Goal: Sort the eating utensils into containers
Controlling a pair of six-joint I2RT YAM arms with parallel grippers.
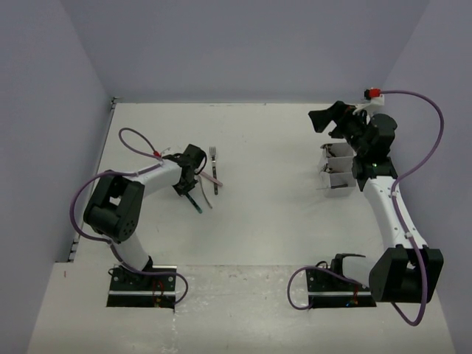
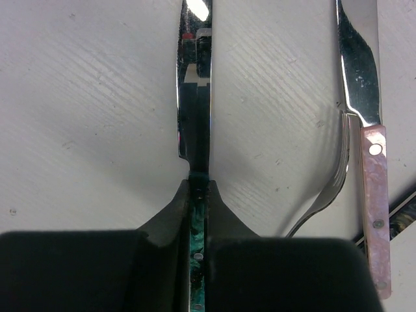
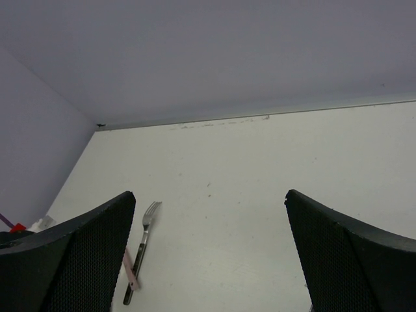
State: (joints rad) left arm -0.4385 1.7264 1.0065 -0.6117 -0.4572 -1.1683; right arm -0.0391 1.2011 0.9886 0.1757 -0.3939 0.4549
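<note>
My left gripper (image 1: pixel 187 177) (image 2: pixel 198 188) is shut on the teal handle of a shiny knife-like utensil (image 2: pixel 195 97), held flat at the table; its handle end pokes out below the gripper in the top view (image 1: pixel 198 206). Beside it lie a pink-handled knife (image 2: pixel 372 188) (image 1: pixel 214 179), a metal fork (image 2: pixel 330 188) and a dark-handled fork (image 1: pixel 214 164) (image 3: pixel 144 237). The white containers (image 1: pixel 335 173) stand at the right. My right gripper (image 1: pixel 324 118) (image 3: pixel 209 195) is open and empty, raised just behind the containers.
Purple walls close the table at the back, left and right. A purple cable (image 1: pixel 428 140) loops beside the right arm and another (image 1: pixel 133 140) arcs over the left arm. A red fitting (image 1: pixel 372 94) sits at the back right.
</note>
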